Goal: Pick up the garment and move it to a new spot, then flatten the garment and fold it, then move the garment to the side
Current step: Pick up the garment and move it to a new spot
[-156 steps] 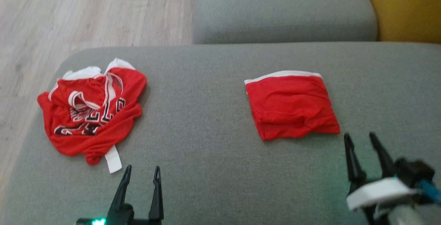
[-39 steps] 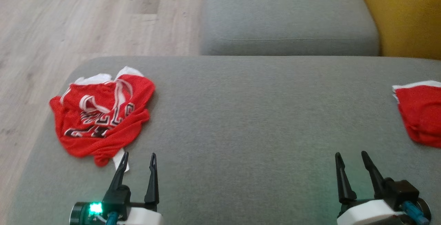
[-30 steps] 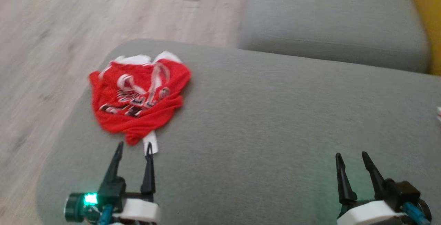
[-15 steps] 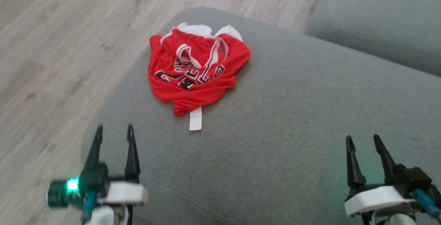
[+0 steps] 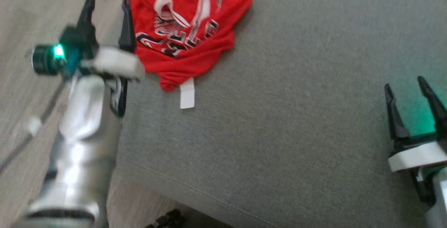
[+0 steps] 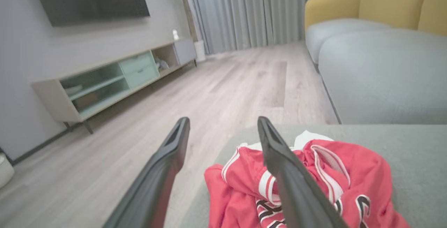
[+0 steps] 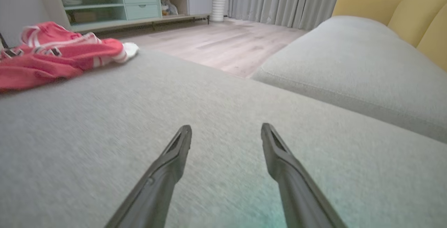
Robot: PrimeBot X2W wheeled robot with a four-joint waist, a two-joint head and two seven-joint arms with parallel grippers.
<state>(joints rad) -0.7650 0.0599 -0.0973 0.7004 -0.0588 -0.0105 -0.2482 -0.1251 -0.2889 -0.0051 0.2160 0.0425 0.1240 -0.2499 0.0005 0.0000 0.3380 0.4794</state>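
off the left edge of the sofa cushion (image 5: 279, 133), the left gripper (image 5: 108, 11) is hovering with its jaws standing wide apart and gripping nothing. its left finger is hanging over the wooden floor (image 5: 21, 92), while its right finger is crossing the garment (image 5: 185, 29) in the head view; whether it is touching the cloth i cannot tell.

just to the right of that gripper, the garment is lying crumpled on the cushion's left corner, a red jersey with white trim and dark lettering. i am judging the first step to be in hand: the reach for the pick-up, with no lift begun. the next move is calling for the left gripper to shift right and sink, so both fingers are straddling a raised fold before closing.

as a heap, the garment is running its long axis from the white-trimmed straps on the far side, beyond the fingertips, back to a narrow tip where a white tag (image 5: 187, 97) is pointing toward the robot. the lettering is sitting slanted across that axis.

far to the right, well apart from the garment, the right gripper (image 5: 404, 85) is waiting low over bare cushion, jaws equally wide, carrying nothing.
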